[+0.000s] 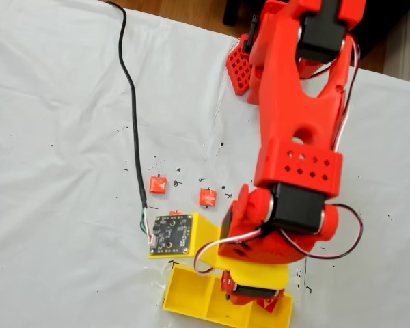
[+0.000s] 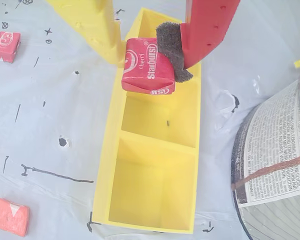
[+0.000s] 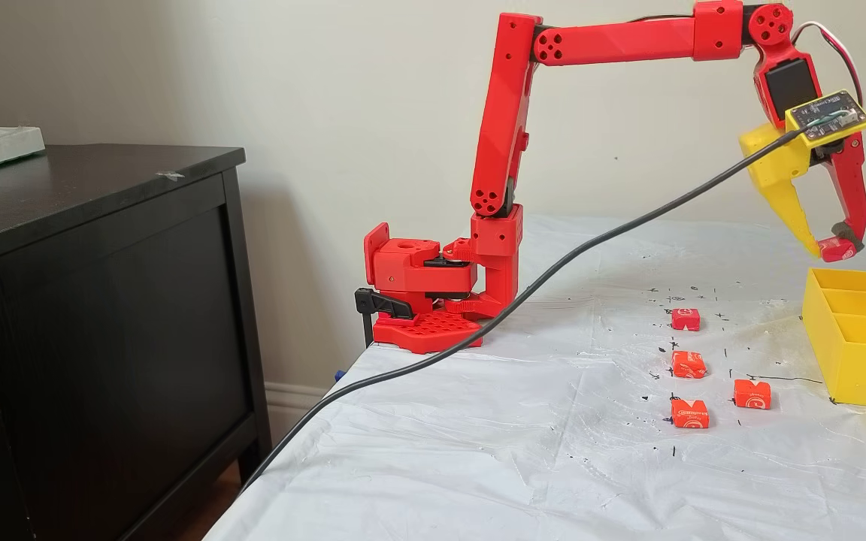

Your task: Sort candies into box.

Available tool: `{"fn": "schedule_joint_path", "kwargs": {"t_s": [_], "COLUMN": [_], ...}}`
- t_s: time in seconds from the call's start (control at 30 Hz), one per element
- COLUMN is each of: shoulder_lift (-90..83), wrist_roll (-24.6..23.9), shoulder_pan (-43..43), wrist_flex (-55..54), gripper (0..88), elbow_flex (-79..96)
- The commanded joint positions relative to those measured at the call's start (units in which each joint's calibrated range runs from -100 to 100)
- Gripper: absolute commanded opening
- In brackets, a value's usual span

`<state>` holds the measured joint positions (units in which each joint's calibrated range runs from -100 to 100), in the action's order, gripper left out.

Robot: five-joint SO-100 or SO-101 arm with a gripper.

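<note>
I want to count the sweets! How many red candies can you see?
5: one held in the gripper above the box, four on the table. More may be hidden.

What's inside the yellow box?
Nothing in the two compartments of the yellow box that the wrist view shows open. The claw holds a red candy above the third, hiding most of its floor, so that one stays uncertain.
</note>
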<state>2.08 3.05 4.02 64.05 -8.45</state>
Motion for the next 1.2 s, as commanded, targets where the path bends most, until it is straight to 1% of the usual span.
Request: {"fn": "schedule_joint_path", "kwargs": {"t_s": [0.0,0.67,0.83,0.93,1.17], "shoulder_lift": [-0.38,2.59,2.33,2.33,2.16], "wrist_roll": [0.20,-0.49,0.20,0.39,0.78], "shoulder_pan": [1.32,2.05,2.59,2.59,2.77], "wrist_flex": [-2.04,-5.47,-5.88,-6.29,-5.72], "gripper": [0.1,0.1,0.1,11.9,34.4], "elbow_flex": [-5.80,-7.35,-6.44,-6.26,-6.26]}}
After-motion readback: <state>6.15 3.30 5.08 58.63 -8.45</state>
